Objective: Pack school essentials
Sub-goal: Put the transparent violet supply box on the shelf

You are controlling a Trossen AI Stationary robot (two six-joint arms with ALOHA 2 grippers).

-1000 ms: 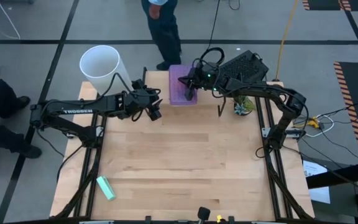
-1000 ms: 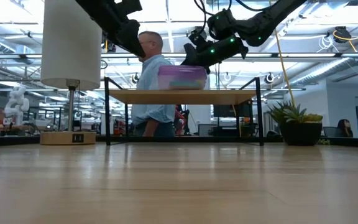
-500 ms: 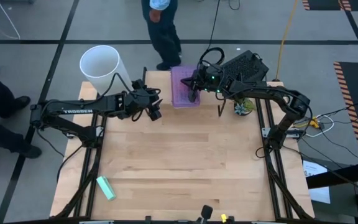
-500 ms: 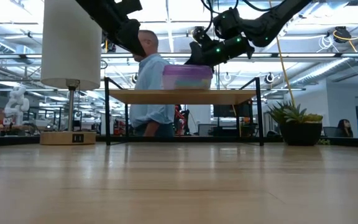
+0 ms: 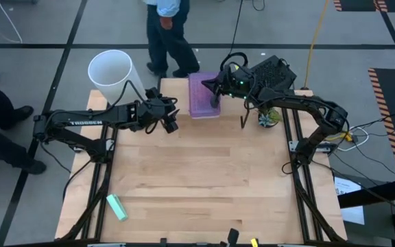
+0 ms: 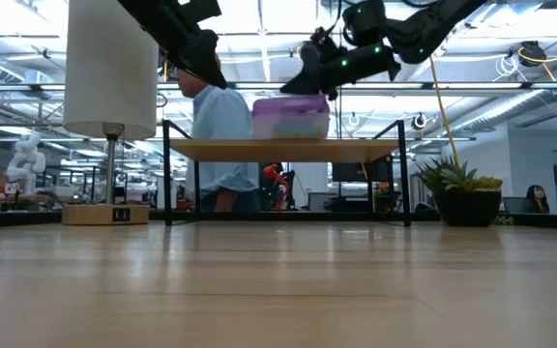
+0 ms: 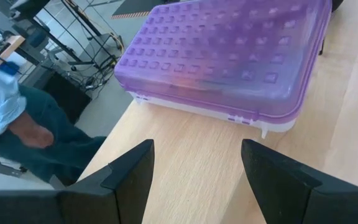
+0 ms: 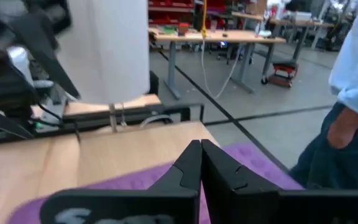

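Big open workshop behind the light wooden table [image 5: 204,185], with benches, ceiling lights, and a person [image 5: 166,31] in a light blue shirt and dark trousers standing just past the far edge.

From my seat, the right gripper [image 8: 201,163] has its two dark fingers pressed together with no gap and nothing between them. Right under those fingertips is the lid of the purple plastic case [image 5: 203,96]; in the low view the gripper [image 6: 309,68] sits at the top corner of the case [image 6: 291,117], though I can't say for sure whether it's touching or just above. Beyond the fingertips in the right wrist view I get the white lamp shade [image 8: 107,50] and the other arm.

The left gripper [image 7: 194,163] has its fingers spread wide, empty, bare table between them. Straight ahead of the tips, apart from them, is the same case [image 7: 229,62], shut, with a bumpy translucent purple lid on a pale base. I can only make out blurry shapes through the lid, so I can't tell which school essentials are inside. From above, this gripper [image 5: 171,118] is just beside the case's near-left corner, not touching.

Further out: the lamp [image 5: 112,68] at the far-left corner, a small potted plant [image 5: 267,118] to the right of the case, and a mint-green block [image 5: 117,206] well away near the front-left edge.
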